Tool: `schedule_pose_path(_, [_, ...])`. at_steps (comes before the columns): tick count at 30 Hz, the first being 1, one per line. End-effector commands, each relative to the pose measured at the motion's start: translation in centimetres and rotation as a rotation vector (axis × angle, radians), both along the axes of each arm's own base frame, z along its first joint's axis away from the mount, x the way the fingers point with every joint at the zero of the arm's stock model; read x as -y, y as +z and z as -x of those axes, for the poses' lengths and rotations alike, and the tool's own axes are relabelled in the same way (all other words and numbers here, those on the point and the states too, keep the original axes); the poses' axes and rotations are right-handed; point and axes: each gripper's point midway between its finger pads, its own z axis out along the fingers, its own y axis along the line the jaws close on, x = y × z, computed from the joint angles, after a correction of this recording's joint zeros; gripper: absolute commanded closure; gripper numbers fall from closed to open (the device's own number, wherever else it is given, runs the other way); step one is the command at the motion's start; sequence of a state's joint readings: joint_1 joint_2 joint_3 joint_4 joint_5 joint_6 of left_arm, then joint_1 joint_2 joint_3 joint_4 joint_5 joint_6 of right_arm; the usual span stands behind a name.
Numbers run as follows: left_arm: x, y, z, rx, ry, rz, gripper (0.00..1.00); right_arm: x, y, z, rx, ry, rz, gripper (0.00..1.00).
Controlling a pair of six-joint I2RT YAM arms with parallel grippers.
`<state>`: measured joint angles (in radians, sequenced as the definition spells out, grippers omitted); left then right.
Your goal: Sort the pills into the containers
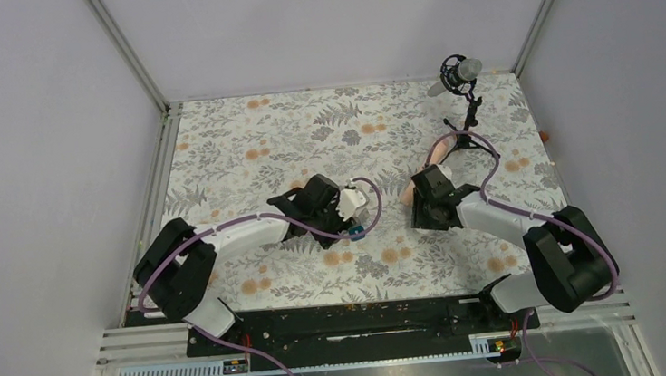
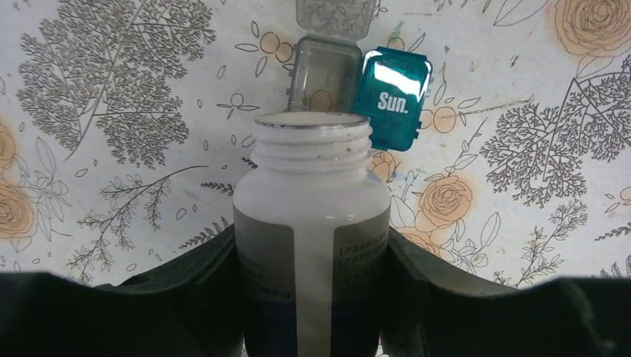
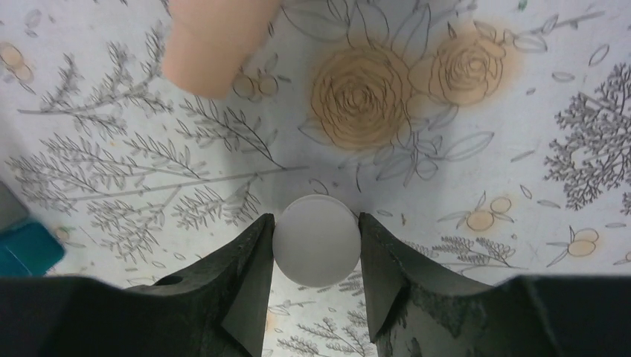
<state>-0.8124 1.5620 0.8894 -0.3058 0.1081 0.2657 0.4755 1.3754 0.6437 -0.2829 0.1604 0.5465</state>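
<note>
Your left pincer [image 2: 312, 247] is clamped on the lower body of the white bottle [image 2: 312, 186], fingers pressed on either side of the label. That low hold leaves the threaded neck free, and the mouth is bare, with no cap on it. The bottle points its opening at twelve o'clock in the wrist view, toward the pill box [image 2: 325, 74], which sits on the flowered cloth [image 2: 111, 186] just past the rim. The teal lid [image 2: 391, 97], marked "Sun.", is shut at one o'clock, but the grey compartment beside it is open and looks ready to receive a pour. You cannot tell from here whether any pills are in the bottle or the box. Your right pincer [image 3: 315, 227] is closed on the round white cap [image 3: 316, 249], low over the cloth, which I judge is simply to keep it out of the way. From the cap, a peach-coloured object [image 3: 212, 41] lies at eleven o'clock, and a corner of the teal box shows at nine o'clock.
</note>
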Motion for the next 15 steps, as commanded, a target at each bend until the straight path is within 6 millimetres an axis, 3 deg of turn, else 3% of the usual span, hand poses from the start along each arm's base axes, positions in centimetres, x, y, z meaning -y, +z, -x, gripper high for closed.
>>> schedule_pose_path(1, [1.1, 1.1, -0.4, 0.007, -0.015, 0.008, 1.00, 0.7, 0.2, -1.4, 0.003, -0.043, 0.060, 0.49])
schedule_pose_path(6, [0.8, 0.6, -0.3, -0.006, -0.011, -0.015, 1.00, 0.3, 0.6, -1.7, 0.026, -0.031, 0.039, 0.25])
schedule_pose_path(10, [0.8, 0.6, -0.4, -0.010, -0.011, -0.024, 1.00, -0.2, 1.4, -1.8, 0.055, -0.022, 0.000, 0.16])
schedule_pose_path(15, [1.0, 0.7, -0.7, -0.010, -0.021, -0.045, 1.00, -0.4, 2.7, -2.0, 0.092, -0.033, -0.025, 0.12])
